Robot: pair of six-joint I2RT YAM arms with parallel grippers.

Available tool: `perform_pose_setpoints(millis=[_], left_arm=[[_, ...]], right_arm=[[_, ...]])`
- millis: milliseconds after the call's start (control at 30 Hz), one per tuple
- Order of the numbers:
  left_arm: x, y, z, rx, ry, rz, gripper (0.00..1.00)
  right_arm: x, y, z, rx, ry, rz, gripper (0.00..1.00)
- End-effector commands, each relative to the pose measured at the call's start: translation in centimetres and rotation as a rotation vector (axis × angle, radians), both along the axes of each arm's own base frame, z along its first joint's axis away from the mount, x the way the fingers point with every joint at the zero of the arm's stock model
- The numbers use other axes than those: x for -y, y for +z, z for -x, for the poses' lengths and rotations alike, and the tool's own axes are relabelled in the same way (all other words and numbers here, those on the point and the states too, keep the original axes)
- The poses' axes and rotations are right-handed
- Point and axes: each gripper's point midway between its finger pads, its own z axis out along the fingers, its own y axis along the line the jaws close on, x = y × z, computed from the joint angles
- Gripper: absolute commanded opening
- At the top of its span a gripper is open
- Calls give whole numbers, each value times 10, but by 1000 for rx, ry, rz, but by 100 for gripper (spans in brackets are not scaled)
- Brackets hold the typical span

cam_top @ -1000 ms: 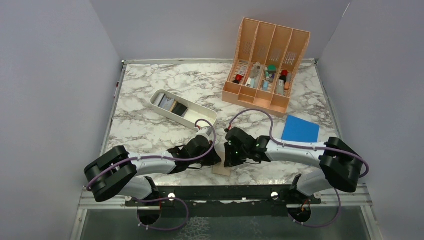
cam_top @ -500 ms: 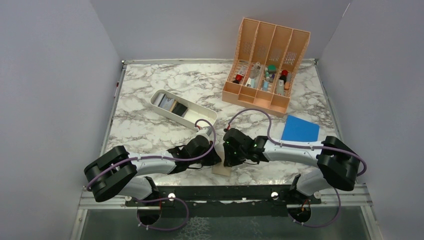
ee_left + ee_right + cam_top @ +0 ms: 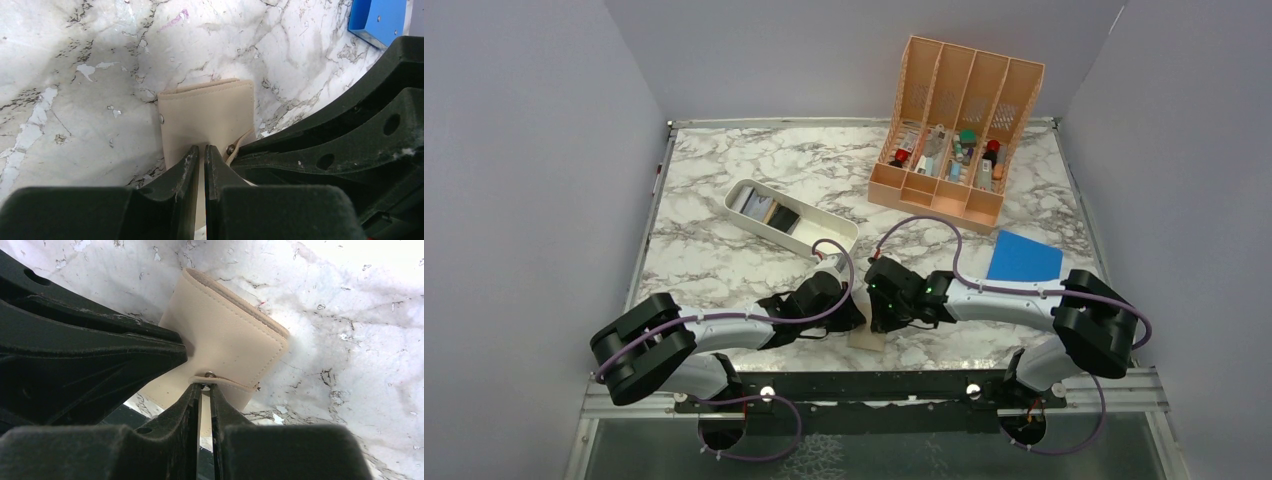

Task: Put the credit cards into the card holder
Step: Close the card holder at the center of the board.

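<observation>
The black left gripper and black right gripper crowd the folded tan card holder from both sides, leaving almost no gap, while the marble table lies open toward the long white tray and flat blue rectangle.

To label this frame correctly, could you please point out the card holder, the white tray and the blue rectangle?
card holder (image 3: 227, 335), right wrist view, middle of its tan outer face.
white tray (image 3: 764, 231), top view, its near side wall.
blue rectangle (image 3: 1024, 258), top view, centre of its flat face.
</observation>
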Motion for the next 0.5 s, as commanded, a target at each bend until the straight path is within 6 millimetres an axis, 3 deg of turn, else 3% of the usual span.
perform_pose_setpoints(millis=[0,467], left_arm=[[-11,-18,8,-27,-1,-58,13],[-7,-17,10,-31,-9,-45,13]], right_arm=[[6,0,-21,80,-61,54,16],[2,19,-21,97,-54,6,16]])
